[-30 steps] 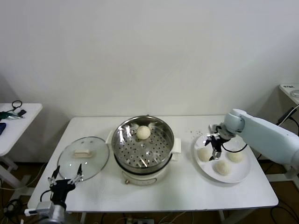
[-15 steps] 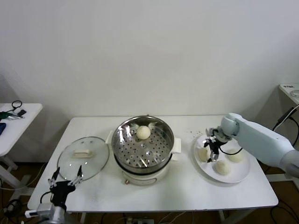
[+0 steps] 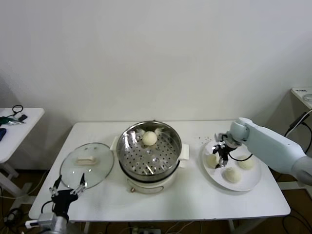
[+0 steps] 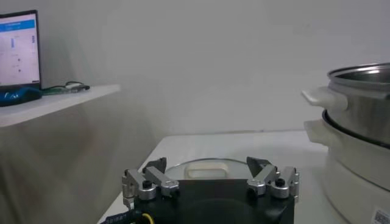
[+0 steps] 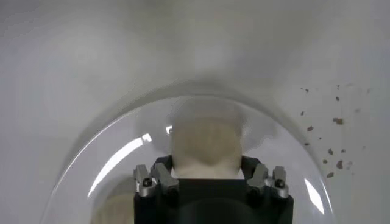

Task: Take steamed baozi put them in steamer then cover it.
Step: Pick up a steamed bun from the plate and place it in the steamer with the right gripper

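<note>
Right gripper (image 3: 220, 157), jaws apparently spread around a creamy-white round dough bun (image 5: 204, 141) on the flat white plate (image 3: 253, 183) at centre-right; an off-centre squeeze could dent or roll it. Left gripper (image 3: 68, 187) idles wide, lower left.

I see the steamer (image 3: 149, 155) mid-counter (image 3: 190, 200) with one baozi (image 3: 149, 138) inside, the cover (image 3: 87, 164) lying to its left, and a plate (image 3: 248, 183) carrying three baozi (image 3: 232, 175) on its right.
</note>
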Robot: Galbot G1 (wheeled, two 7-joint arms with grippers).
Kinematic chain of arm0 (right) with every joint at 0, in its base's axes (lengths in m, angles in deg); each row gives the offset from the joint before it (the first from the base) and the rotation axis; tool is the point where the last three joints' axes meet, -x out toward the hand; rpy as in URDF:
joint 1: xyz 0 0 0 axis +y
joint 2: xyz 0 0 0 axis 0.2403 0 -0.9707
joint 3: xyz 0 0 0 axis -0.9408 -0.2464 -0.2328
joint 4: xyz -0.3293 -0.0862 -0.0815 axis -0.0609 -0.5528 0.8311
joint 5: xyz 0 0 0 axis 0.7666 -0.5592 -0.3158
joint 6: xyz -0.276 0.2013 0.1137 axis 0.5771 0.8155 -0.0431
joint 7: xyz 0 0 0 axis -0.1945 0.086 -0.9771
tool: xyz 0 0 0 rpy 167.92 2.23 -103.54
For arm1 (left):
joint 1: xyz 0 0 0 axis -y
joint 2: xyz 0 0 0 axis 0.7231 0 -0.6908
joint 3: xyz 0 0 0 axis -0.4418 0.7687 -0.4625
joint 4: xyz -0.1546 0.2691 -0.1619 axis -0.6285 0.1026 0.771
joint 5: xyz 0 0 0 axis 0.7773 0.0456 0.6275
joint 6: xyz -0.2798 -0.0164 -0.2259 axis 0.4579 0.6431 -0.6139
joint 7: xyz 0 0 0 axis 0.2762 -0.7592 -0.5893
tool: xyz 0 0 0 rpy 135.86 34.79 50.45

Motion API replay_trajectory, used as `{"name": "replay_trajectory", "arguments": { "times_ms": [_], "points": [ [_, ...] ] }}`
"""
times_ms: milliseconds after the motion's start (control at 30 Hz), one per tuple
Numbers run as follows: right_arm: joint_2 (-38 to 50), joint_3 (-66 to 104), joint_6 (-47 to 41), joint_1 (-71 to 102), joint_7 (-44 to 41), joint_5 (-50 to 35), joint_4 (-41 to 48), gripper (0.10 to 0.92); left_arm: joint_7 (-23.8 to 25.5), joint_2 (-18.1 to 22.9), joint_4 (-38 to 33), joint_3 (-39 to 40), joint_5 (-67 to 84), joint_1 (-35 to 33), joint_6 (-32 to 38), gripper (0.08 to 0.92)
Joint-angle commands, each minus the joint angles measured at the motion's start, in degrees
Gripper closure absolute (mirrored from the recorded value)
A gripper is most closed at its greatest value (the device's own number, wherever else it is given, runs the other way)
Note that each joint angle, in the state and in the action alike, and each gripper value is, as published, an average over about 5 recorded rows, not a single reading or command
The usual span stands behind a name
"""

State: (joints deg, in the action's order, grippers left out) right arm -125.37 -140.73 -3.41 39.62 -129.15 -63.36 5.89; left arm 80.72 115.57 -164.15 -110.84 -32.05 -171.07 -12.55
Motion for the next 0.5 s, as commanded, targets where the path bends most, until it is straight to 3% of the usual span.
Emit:
{"name": "replay_trajectory", "arguments": {
  "times_ms": [33,267,500],
  "points": [
    [1.5,-2.5,-0.4,-4.5,0.7,-4.6,-1.5,0.321,0.0,0.0,-0.2,-0.1,0.0,-0.2,0.0,0.177],
    [2.7,-13.0,-1.8,-20.1,1.4,-17.4,-5.4,0.321,0.0,0.2,-1.1,0.2,-0.2,-0.7,0.0,0.177],
    [-2.3,-19.9,-3.3,-33.2,1.3,-27.5,-6.0,0.32,0.1,-0.5,-1.9,1.7,-0.7,-1.1,-0.1,0.177]
  ]
}}
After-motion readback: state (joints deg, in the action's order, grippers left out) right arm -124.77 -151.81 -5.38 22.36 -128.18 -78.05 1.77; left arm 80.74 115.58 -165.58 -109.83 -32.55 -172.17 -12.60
